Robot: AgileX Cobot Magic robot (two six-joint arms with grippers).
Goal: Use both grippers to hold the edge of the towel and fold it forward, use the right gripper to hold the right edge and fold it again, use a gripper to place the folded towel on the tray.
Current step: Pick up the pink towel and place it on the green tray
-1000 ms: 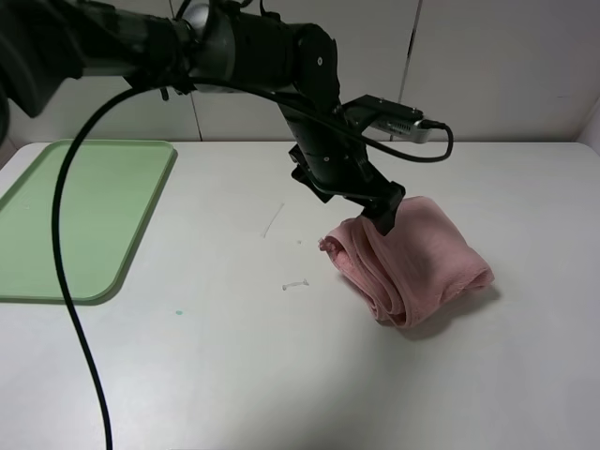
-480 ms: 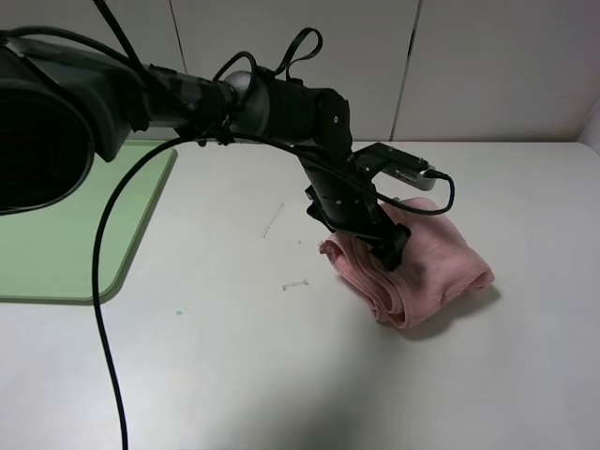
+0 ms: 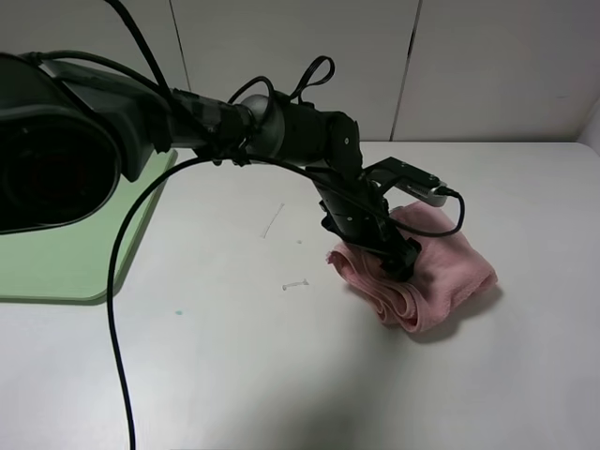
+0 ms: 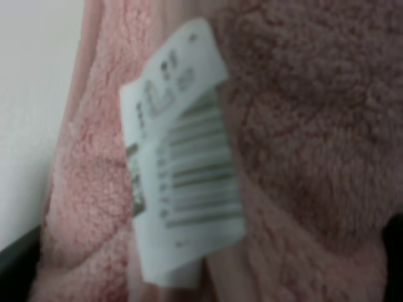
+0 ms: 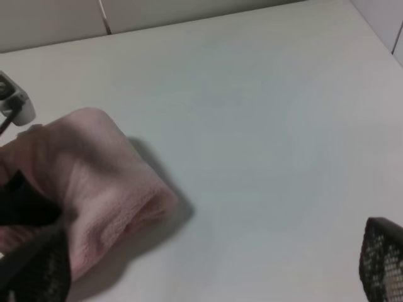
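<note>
Exterior high view: the dusty-pink terry towel [image 3: 427, 272], folded into a thick rumpled bundle, lay on the white tabletop [image 3: 234, 366], right of centre and well apart from the light-green rectangular plastic tray [image 3: 66, 253] at the left edge. The left arm's black narrow-fingered gripper [image 3: 398, 258] reached across the middle and pressed down into the left half of the bundle; its fingertips were sunk in the folds, so whether they were spread or closed on the cloth could not be told. A black cable [image 3: 117, 309] hung from that arm in a long loop over the table.

Left wrist view: the camera sat almost against the pile of the towel [image 4: 302, 126]. A small white printed tag [image 4: 182, 151] with blurred barcode lines lay on the pink cloth beside a stitched hem. Dark shapes showed at two corners of the picture, too little to read the fingers.

Right wrist view: the towel [image 5: 94, 182] appeared from its near side, its folded end rounded, with bare table beyond. Only dark, textured finger parts of the right gripper [image 5: 381, 261] showed at the picture's margins, set wide apart and holding nothing.
</note>
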